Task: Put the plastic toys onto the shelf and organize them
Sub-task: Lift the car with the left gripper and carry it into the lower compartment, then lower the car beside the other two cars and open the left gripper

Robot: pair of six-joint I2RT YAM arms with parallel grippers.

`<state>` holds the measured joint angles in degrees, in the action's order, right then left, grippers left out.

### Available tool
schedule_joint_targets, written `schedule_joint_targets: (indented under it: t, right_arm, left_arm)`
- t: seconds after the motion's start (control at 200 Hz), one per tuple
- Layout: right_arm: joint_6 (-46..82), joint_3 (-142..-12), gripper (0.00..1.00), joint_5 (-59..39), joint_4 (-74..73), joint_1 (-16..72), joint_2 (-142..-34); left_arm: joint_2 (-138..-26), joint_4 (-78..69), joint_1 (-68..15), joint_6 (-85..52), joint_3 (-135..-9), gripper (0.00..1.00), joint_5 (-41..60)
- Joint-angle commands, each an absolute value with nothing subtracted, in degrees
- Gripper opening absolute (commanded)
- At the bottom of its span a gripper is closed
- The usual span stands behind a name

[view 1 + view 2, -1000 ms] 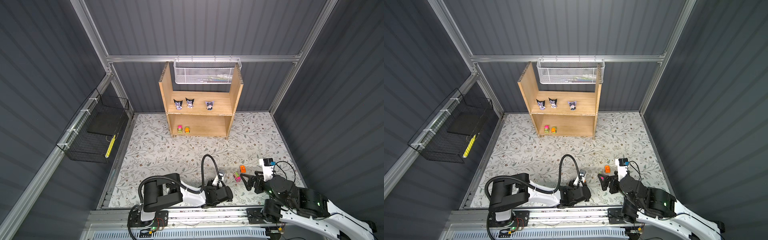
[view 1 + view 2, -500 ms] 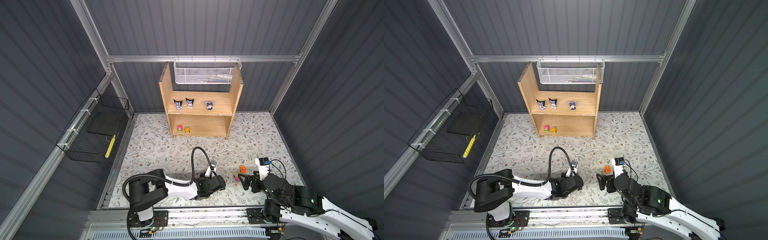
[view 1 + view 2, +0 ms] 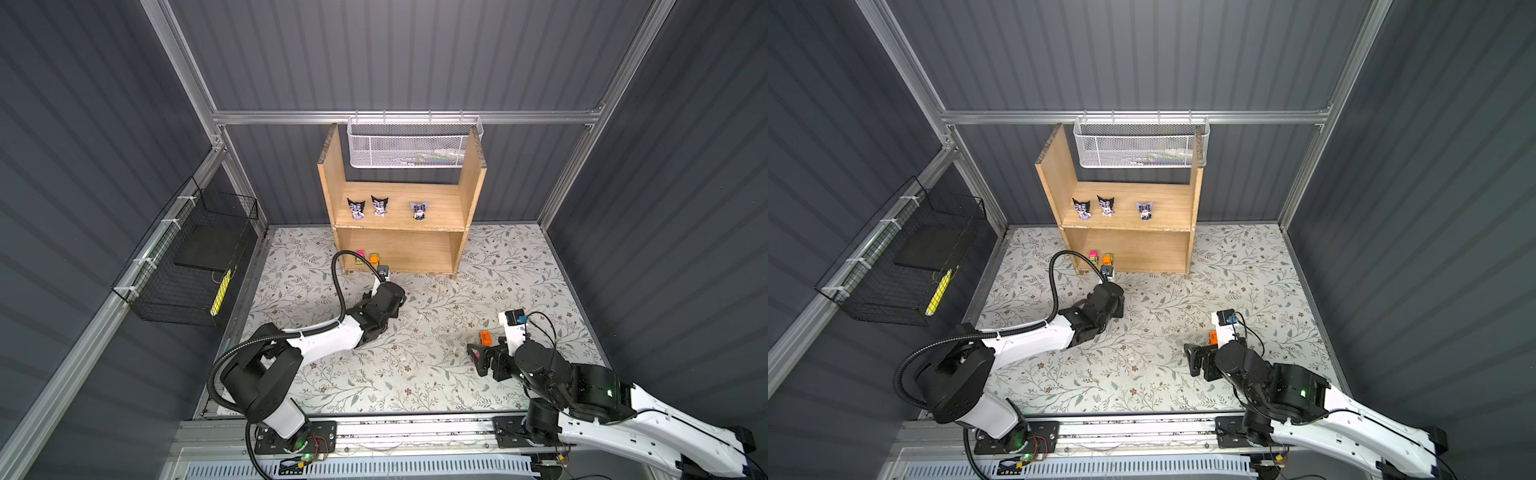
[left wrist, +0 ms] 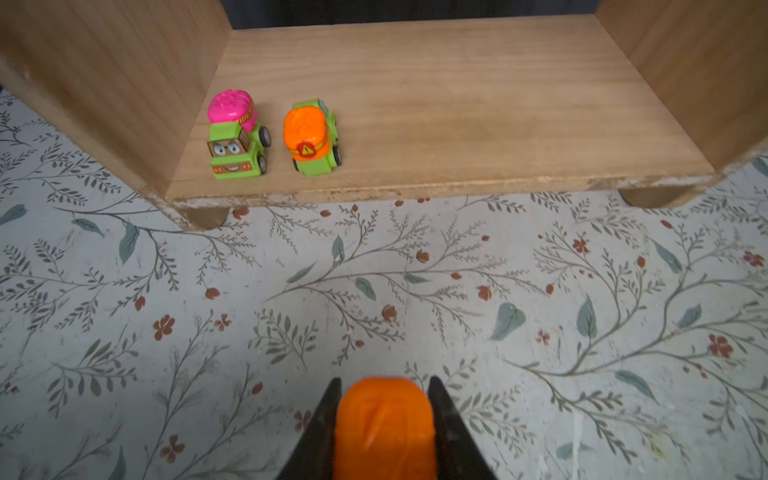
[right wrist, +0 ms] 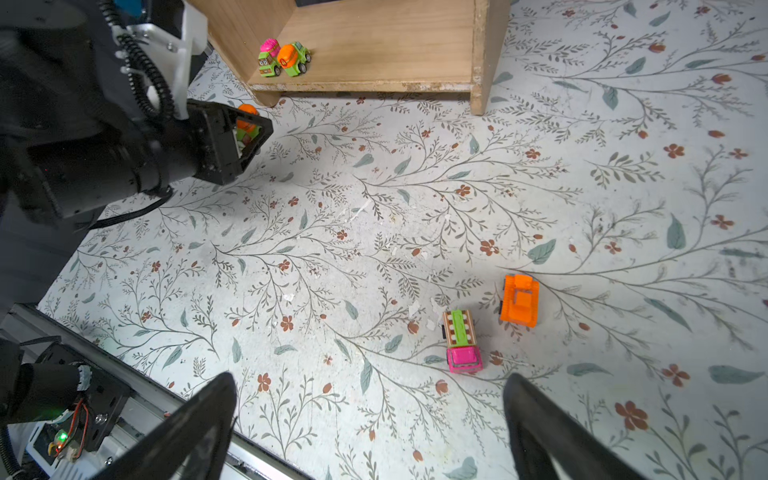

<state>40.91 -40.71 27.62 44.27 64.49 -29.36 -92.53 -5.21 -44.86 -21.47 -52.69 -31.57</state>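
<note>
- Right now the left gripper (image 4: 382, 388) pinches an orange toy (image 4: 384, 432), its two dark fingers pressed against the toy's sides.
- That gripper hangs low over the floral mat (image 4: 415, 291), in front of the shelf (image 3: 440, 208) and facing the left part of its lower tier. The held toy is apart from the wood.
- On the lower tier, near the left side panel, two cars stand side by side close to the front edge: a pink-topped green car (image 4: 235, 137) and an orange-topped green car (image 4: 311, 137). They are near each other but not touching.
- On the upper tier three purple-and-black figurines stand upright in a row in both top views: two close together on the left (image 3: 356, 208) (image 3: 380, 205) and a third (image 3: 418, 210) a little apart just right of the middle.
- The right gripper (image 5: 370, 382) has its jaws spread wide and holds nothing. It hovers over the mat near the front right, well away from the shelf.
- Just ahead of those spread jaws a pink-and-green car (image 5: 461, 340) lies on the mat, and an orange car (image 5: 519, 299) sits just beside it, both on their wheels.
</note>
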Motion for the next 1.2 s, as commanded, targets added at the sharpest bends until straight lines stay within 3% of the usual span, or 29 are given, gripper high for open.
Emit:
schedule_joint_targets:
  t: [0.0, 0.245, 0.715, 1.196]
  right_arm:
    - [38.72, -42.95, 0.99, 28.99, 42.16, 64.34, -30.13]
    - [35.74, -44.23, 0.99, 27.19, 39.93, 61.03, -33.8]
    - [31.23, -41.62, 0.99, 14.8, 33.77, 48.07, -35.78]
    - [30.54, -40.04, 0.99, 12.43, 33.04, 44.52, -35.7]
  left_arm:
    - [-96.44, -7.54, -41.84, -17.72, -57.63, 0.3, -26.76]
    - [-104.72, -7.6, -38.0, -16.17, -67.28, 0.3, -24.55]
    - [-116.48, -4.86, -34.83, -14.29, -82.84, 0.3, -23.21]
    - [-121.64, -3.81, -33.66, -13.26, -88.42, 0.32, -23.88]
